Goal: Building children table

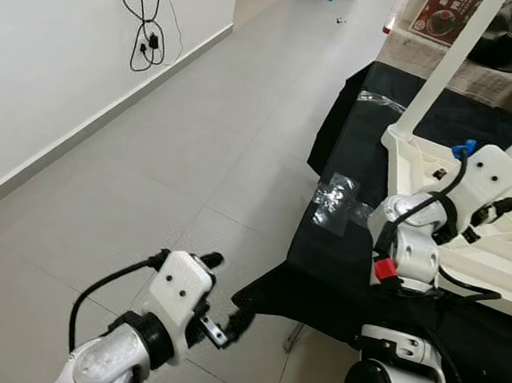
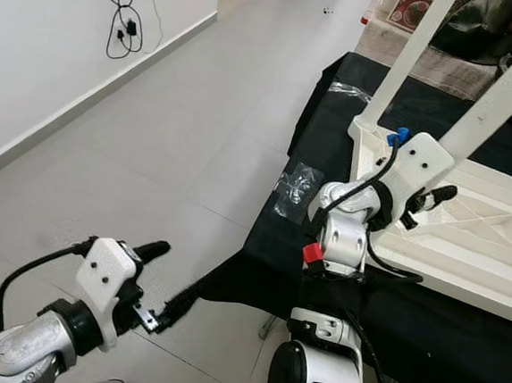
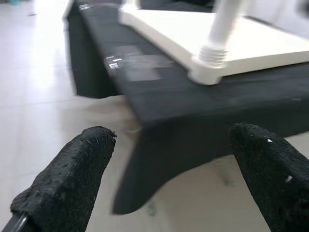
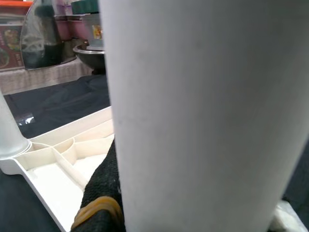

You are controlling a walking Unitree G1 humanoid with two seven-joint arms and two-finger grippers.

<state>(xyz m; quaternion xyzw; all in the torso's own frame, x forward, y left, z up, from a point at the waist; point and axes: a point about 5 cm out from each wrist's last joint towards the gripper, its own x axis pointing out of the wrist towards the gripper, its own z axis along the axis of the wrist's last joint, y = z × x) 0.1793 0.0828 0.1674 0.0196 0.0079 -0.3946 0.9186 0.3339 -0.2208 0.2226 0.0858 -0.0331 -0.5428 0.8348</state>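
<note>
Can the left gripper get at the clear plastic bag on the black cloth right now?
Probably yes: the left gripper hangs open over the floor beside the black cloth, and the plastic bag lies uncovered near that edge.

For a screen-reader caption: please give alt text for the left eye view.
The right gripper reaches onto an upturned white tabletop with a leg upright, on a black-draped surface; the left gripper hovers open over grey floor tiles.

The tabletop runs off the picture at 3 o'clock, and its two legs are cut off at the upper right. In the right wrist view a leg hides most of the right gripper's fingers. The left wrist view is blurred. The red box at 1 o'clock is too small to read.
</note>
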